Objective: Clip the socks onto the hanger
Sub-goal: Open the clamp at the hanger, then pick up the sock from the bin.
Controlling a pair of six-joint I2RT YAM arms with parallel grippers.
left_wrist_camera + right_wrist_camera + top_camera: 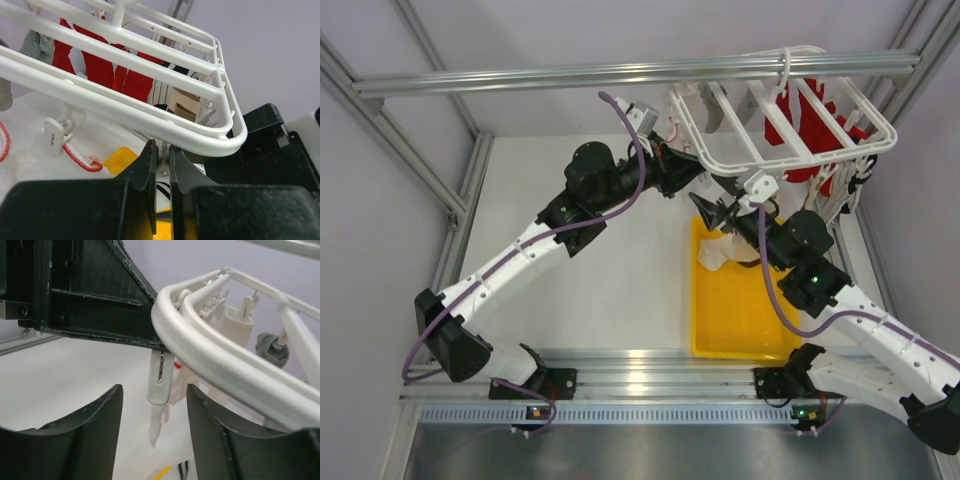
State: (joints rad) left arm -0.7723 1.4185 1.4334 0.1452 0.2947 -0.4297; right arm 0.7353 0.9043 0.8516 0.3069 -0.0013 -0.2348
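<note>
Some red socks [235, 322] hang clipped on the white plastic hanger frame [150, 117]; I see one more sock [715, 250] in the yellow tray [740, 330]. Left gripper [162, 150] pinches a white clip [160, 375]; right gripper [155, 390] is open and empty.

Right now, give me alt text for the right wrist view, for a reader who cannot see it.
A white clip hangs from the hanger's curved corner, between the right claw's open dark fingers, touching neither. The left claw reaches the rim from upper left; a cream sock hangs behind.
</note>
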